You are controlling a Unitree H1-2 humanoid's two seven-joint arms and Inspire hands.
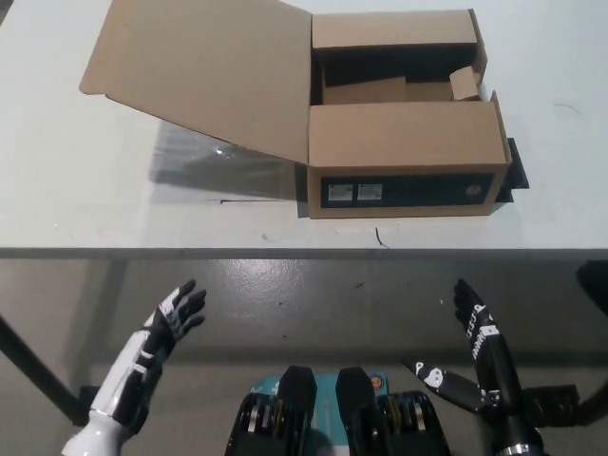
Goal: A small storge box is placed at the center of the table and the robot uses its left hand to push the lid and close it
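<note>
Although the lid (204, 71) lies flung open, the storage box (404, 119) sits mid-worktop (76, 204), up and to the right of the white left hand (166, 328). Its fingers (188, 302) are spread, holding nothing, below the worktop's near edge. The lid, a flat matte cardboard panel, slants up-left from its hinge, on the left hand's side. The black right hand (475, 328) rests low right, likewise open and empty.
</note>
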